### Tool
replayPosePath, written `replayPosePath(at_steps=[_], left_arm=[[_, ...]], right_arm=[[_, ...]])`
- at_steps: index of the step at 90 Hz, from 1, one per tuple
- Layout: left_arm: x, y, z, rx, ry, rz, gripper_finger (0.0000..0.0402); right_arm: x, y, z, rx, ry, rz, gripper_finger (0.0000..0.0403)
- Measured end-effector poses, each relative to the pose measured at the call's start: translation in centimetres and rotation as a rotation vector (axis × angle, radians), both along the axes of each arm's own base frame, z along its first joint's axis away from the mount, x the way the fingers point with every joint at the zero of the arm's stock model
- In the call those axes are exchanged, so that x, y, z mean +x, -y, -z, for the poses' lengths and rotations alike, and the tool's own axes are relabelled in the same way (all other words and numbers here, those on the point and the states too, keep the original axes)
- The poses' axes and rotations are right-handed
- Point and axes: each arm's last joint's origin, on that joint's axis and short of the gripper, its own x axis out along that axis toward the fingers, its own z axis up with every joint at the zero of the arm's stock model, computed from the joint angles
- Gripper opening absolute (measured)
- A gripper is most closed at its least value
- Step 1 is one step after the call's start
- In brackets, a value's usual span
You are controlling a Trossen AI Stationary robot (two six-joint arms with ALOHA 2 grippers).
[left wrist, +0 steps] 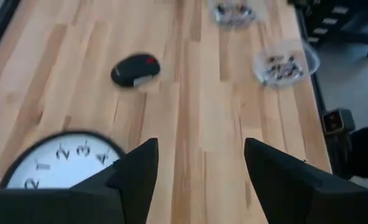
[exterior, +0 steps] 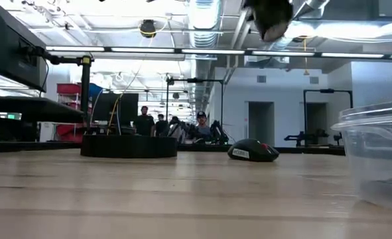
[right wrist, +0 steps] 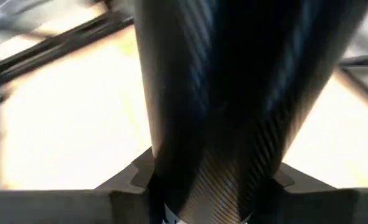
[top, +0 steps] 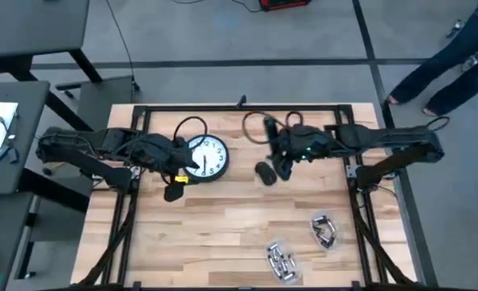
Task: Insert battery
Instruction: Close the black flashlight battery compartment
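Looking down from above, you had the left gripper (top: 174, 179) hanging over the near edge of the clock (top: 205, 156). Its two fingers (left wrist: 137, 174) stood wide apart with nothing between them. The clock lay flat on the table (top: 222, 234) with its number face turned up.

Your right gripper (top: 284, 168) was on the other side of the clock, just beside the black mouse (top: 264, 173). I could not tell if its jaws were open or closed, because a big dark tube filled its own camera. I could not tell if it held anything.

The batteries (top: 281, 262) seemed to be the shiny bits in a clear tub, well away from the clock at the near edge of the table. A second tub (top: 325, 230) with more shiny bits sat close to that one. No battery was in the clock or the mouse yet, as far as I could see.

I think you were at the start. To do it well, you would pick one battery from the top of the pile, grab it by the middle, and lift slowly. The battery door of the clock was likely underneath, so you would need to flip it first.
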Motion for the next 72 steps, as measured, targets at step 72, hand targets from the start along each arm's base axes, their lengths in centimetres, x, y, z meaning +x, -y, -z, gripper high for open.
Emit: replayPosePath(at_steps=[72], left_arm=[[4.6,-2.6,0.6,0.029,0.112,-0.177,0.0217]], right_arm=[[-7.3,5.4,21.1,-0.172,0.076,0.492,0.0134]])
